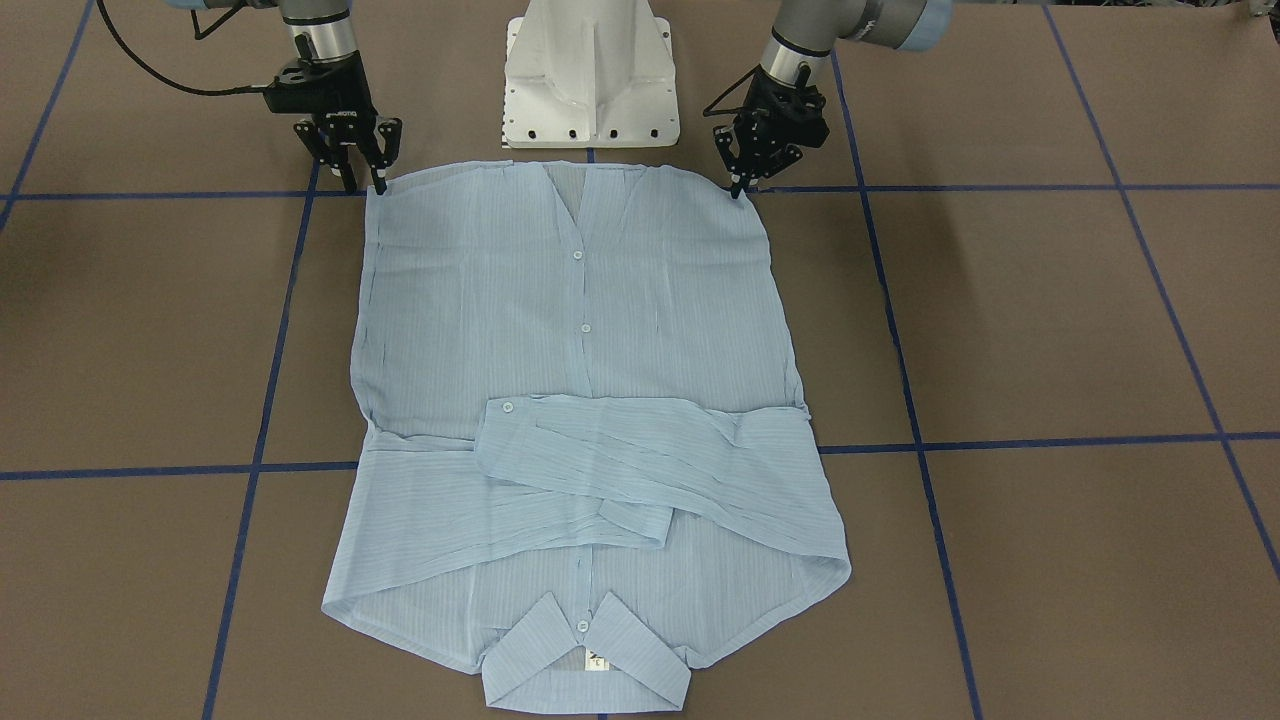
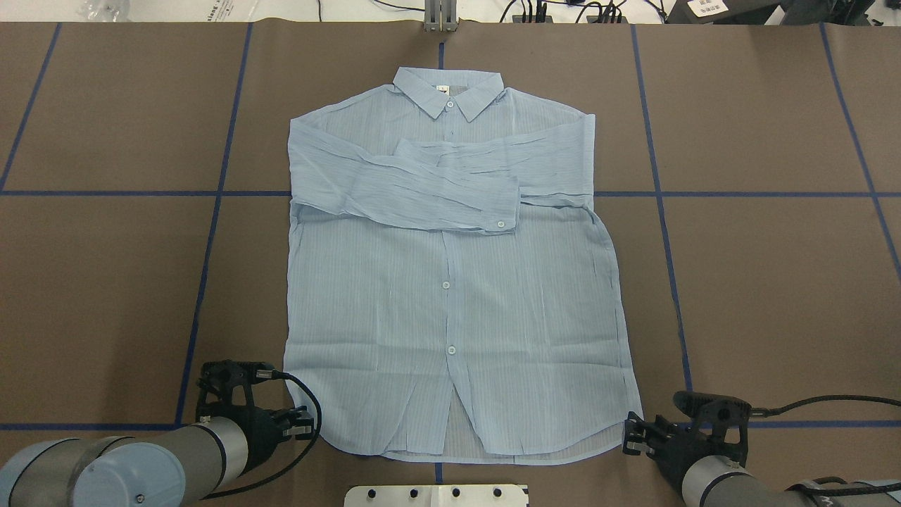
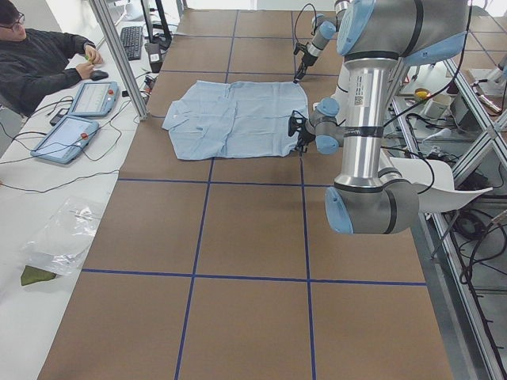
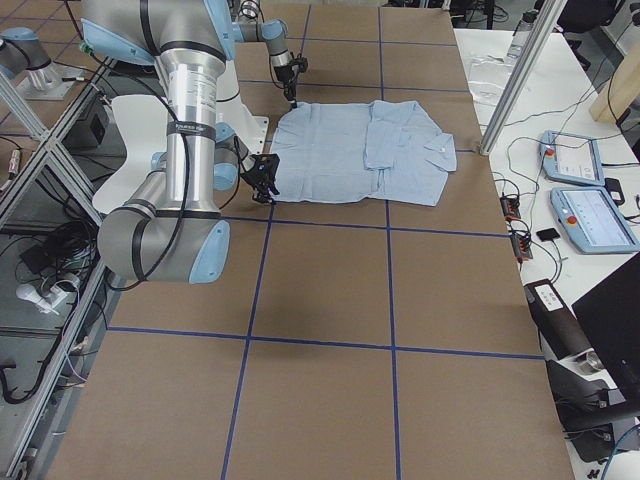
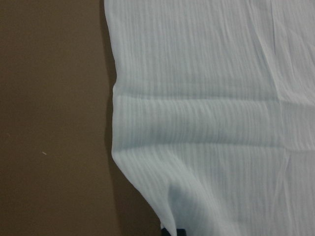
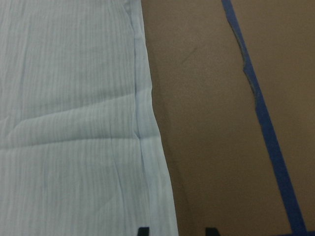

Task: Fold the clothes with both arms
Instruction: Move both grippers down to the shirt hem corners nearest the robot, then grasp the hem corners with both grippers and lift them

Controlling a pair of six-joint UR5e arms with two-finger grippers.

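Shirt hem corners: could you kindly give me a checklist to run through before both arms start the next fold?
1. Shirt flat, front up: ok.
2. Sleeves folded in across the chest: ok.
3. Right tool at its hem corner: ok; its wrist view shows the tips apart with the cloth edge between them.
4. Left tool at the other hem corner: ok for place; grip ok, as both tips show closed on the cloth in its wrist view.
5. Cloth smooth near the left tool: not ok, a crease crosses it.
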